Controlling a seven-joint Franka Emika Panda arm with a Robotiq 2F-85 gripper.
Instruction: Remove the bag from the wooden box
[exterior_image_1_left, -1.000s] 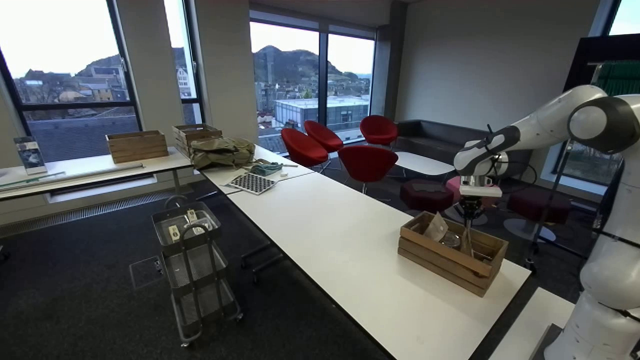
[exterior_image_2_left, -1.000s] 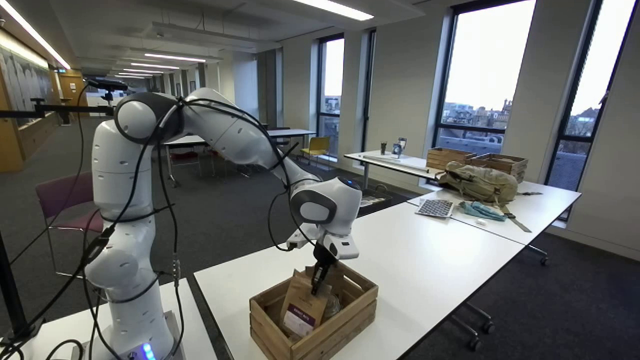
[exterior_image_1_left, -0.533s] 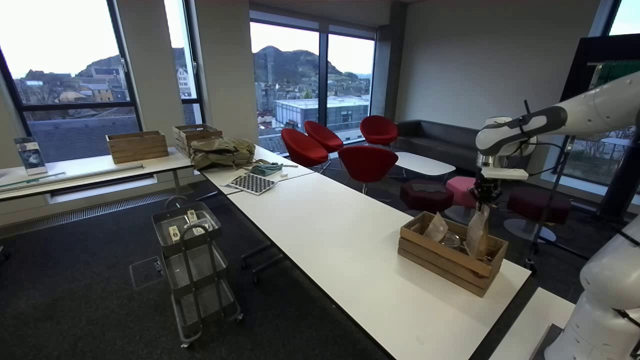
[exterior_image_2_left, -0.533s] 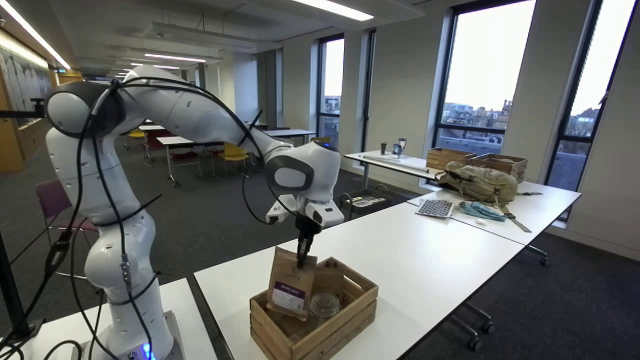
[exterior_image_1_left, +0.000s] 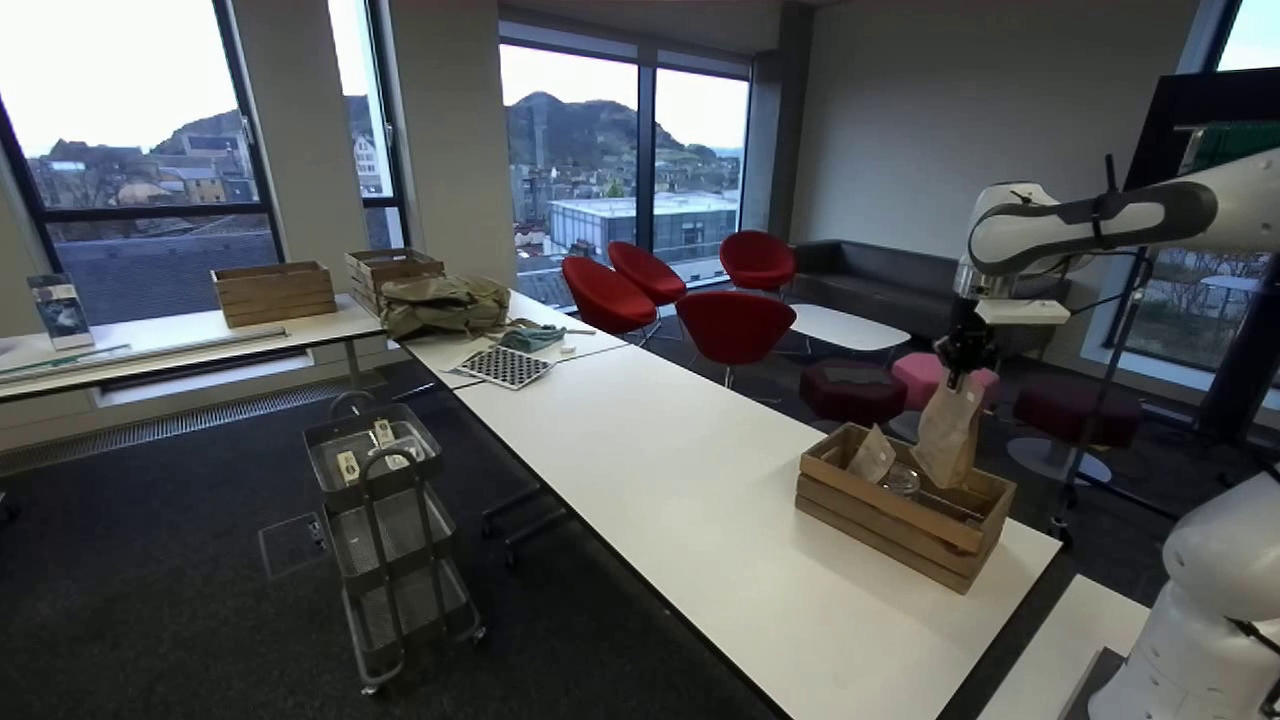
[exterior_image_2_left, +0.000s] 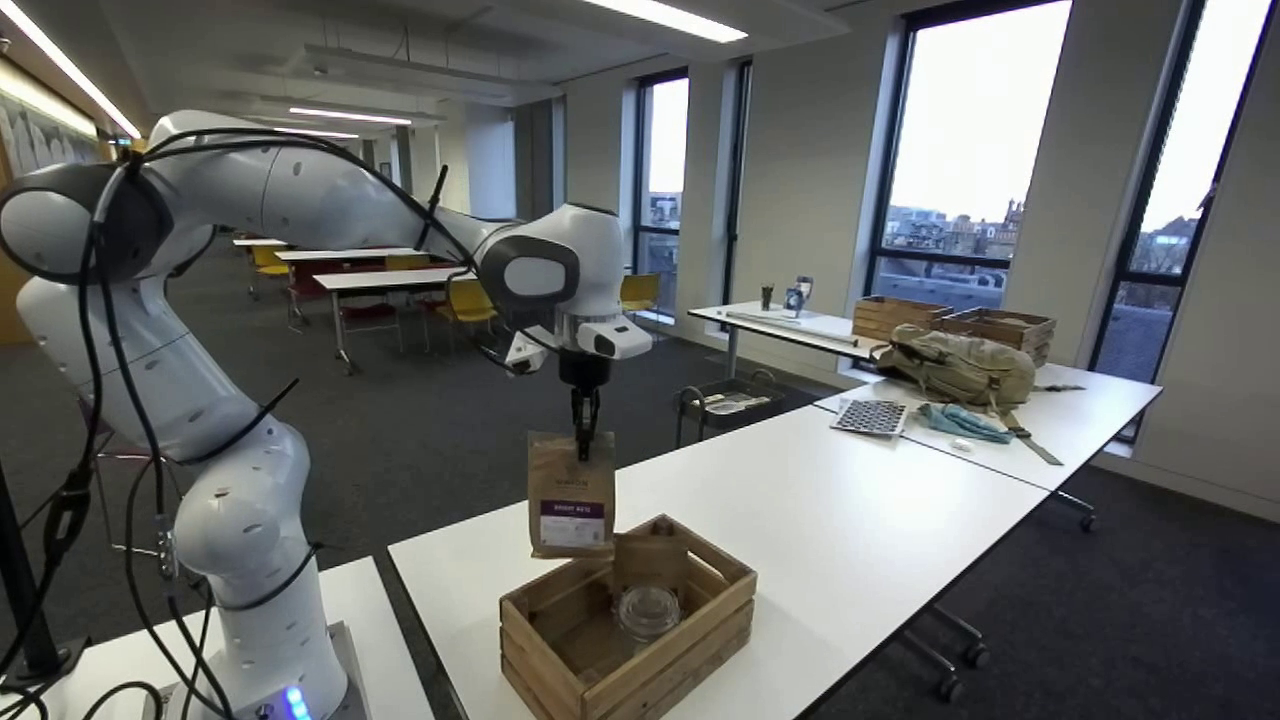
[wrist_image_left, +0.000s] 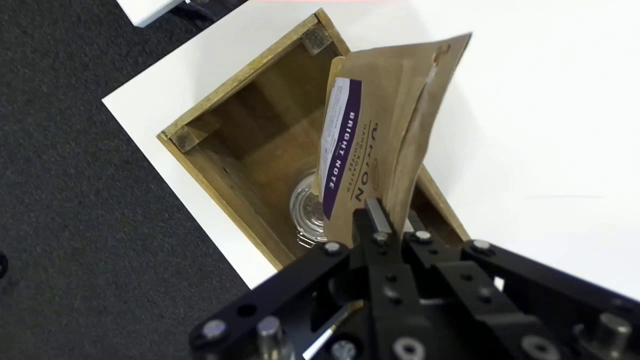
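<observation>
The bag (exterior_image_2_left: 572, 490) is a tan-brown paper pouch with a purple and white label. It hangs upright from my gripper (exterior_image_2_left: 584, 452), whose fingers are shut on its top edge. In an exterior view the bag (exterior_image_1_left: 948, 435) hangs over the wooden box (exterior_image_1_left: 880, 520), its bottom close to rim height; the exact gap is unclear. In the wrist view the gripper (wrist_image_left: 395, 217) pinches the bag (wrist_image_left: 390, 95) beside one long rim of the wooden box (wrist_image_left: 220, 202). The slatted wooden box (exterior_image_2_left: 660, 665) stands on the white table.
A glass jar (exterior_image_2_left: 648, 612) sits in the box, also seen in the wrist view (wrist_image_left: 305, 207). A smaller brown packet (exterior_image_1_left: 872, 455) leans inside the box. Farther along stand a backpack (exterior_image_2_left: 955, 365), a checkered board (exterior_image_2_left: 870, 416), blue cloth (exterior_image_2_left: 965, 422) and other crates (exterior_image_1_left: 275, 293).
My gripper has risen and drawn back toward the robot base, lifting the bag from low inside the box to hanging over it. The jar now shows more plainly. The box has not moved.
</observation>
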